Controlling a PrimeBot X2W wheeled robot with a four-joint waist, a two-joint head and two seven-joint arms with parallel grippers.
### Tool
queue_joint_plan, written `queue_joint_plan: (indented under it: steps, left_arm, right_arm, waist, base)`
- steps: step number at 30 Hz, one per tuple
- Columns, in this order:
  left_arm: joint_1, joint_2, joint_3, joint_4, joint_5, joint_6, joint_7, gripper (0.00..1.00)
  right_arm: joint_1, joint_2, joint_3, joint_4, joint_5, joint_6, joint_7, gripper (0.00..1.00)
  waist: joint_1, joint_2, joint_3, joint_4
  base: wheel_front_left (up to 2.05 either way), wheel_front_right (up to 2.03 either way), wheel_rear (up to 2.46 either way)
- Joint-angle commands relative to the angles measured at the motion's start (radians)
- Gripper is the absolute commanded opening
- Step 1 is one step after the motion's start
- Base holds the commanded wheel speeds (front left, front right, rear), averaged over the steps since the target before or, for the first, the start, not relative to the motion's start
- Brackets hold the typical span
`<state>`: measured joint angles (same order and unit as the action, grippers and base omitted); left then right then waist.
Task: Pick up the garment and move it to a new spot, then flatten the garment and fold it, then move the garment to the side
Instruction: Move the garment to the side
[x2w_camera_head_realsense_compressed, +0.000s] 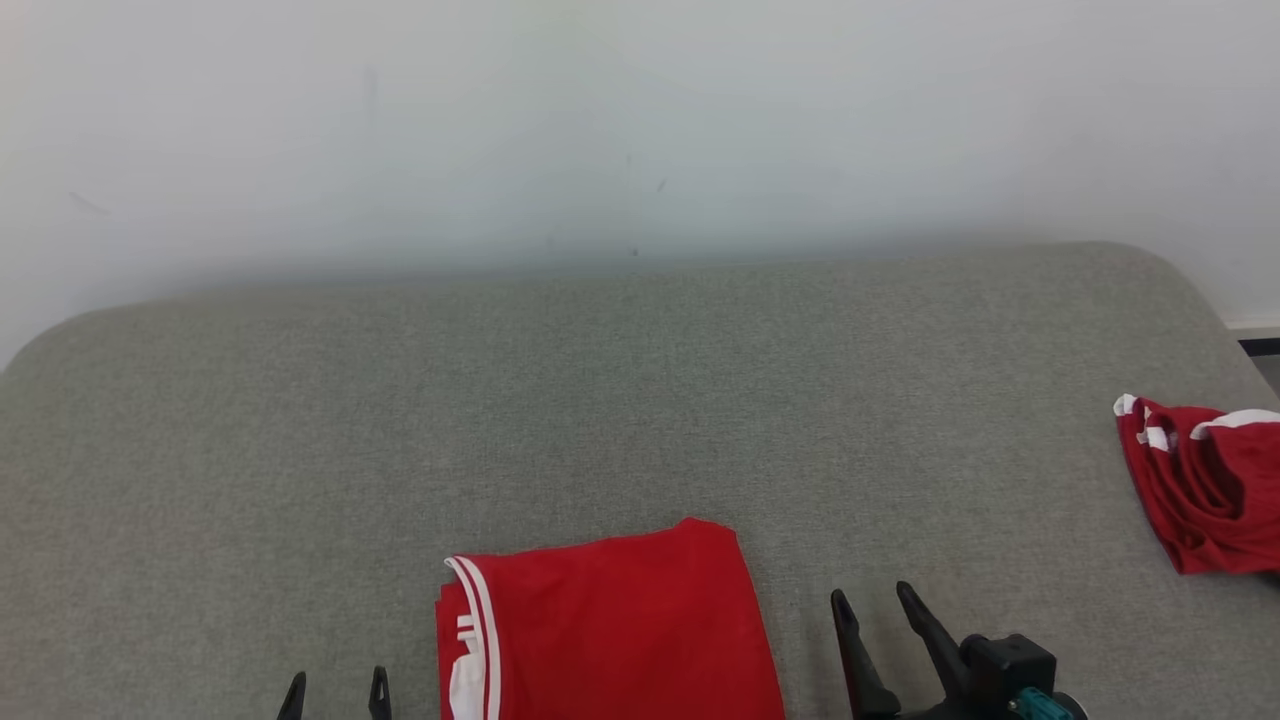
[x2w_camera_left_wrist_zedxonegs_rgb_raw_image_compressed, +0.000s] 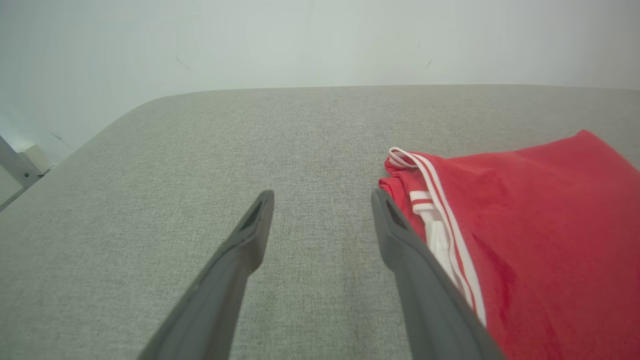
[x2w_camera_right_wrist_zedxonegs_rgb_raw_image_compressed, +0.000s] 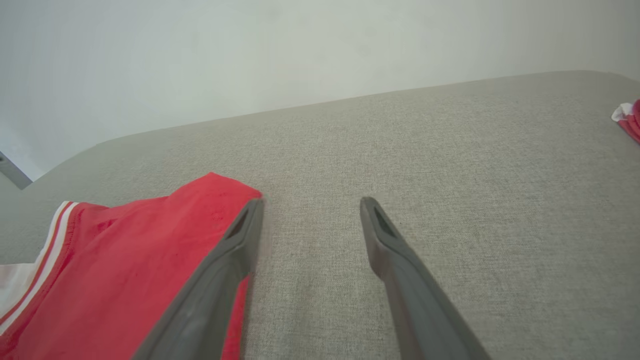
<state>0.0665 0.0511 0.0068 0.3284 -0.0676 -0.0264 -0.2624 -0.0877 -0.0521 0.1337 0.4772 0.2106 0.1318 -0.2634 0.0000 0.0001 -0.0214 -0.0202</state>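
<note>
Garment (x2w_camera_head_realsense_compressed: 610, 630), red with unreadable white logo (x2w_camera_head_realsense_compressed: 466, 682), between both arms' wide-open, empty jaws

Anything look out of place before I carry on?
One thing: a second red garment lies in layers at the right edge of the grey surface. The folded garment looks neat.

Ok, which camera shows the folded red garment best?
Head view: the folded garment shows its far edge and both sides, the near end cut off. The left wrist view gives its white-striped side, the right wrist view its plain side.
</note>
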Motion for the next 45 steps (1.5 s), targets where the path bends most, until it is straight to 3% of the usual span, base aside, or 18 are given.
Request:
queue_joint_plan:
  steps: [1,10,27,28,29,30,38,45]
  left_arm:
    - [0.003,-0.001,-0.003,-0.003,-0.01,0.001,-0.003,1.0]
    - [-0.004,-0.001,-0.041,0.009,-0.02,0.006,-0.003,1.0]
    - [-0.026,-0.001,-0.046,0.013,-0.015,0.0,-0.003,1.0]
    - [-0.028,-0.001,-0.046,0.015,-0.015,0.001,-0.003,1.0]
    - [-0.028,-0.001,-0.047,0.016,-0.016,0.001,-0.003,1.0]
    - [-0.029,-0.001,-0.047,0.019,-0.017,0.002,-0.003,1.0]
    - [-0.036,-0.001,-0.045,0.017,-0.045,0.003,-0.003,1.0]
    - [-0.031,-0.001,-0.064,0.018,-0.068,0.002,-0.003,1.0]
  right_arm:
    - [-0.014,0.002,0.009,0.007,0.012,-0.003,-0.001,1.0]
    - [-0.057,0.002,0.11,0.101,0.061,-0.003,-0.001,1.0]
    - [-0.22,0.003,0.244,0.414,0.197,-0.003,0.067,1.0]
    - [-0.225,0.003,0.258,0.421,0.204,-0.003,0.066,0.95]
    - [-0.229,0.003,0.267,0.429,0.208,-0.003,0.062,0.2]
    - [-0.234,0.004,0.268,0.438,0.211,-0.003,0.053,0.0]
    - [-0.273,-0.003,0.241,0.487,0.219,-0.003,0.007,0.0]
    - [-0.28,-0.002,0.216,0.492,0.182,-0.003,-0.002,0.0]
  waist:
    - [0.0,-0.0001,0.009,0.011]
    - [0.0,-0.0001,0.032,0.065]
    - [0.0,-0.0001,0.061,0.129]
    - [0.0,-0.0001,0.062,0.129]
    - [0.0,-0.0001,0.061,0.127]
    - [0.0,-0.0001,0.061,0.126]
    - [0.0,-0.0001,0.053,0.08]
    - [0.0,-0.0001,0.037,-0.059]
  base:
    - [0.0,0.0,0.0]
    - [0.0,0.0,0.0]
    - [0.0,0.0,0.0]
    - [0.0,0.0,0.0]
    - [0.0,0.0,0.0]
    - [0.0,0.0,0.0]
    - [0.0,0.0,0.0]
    - [0.0,0.0,0.0]
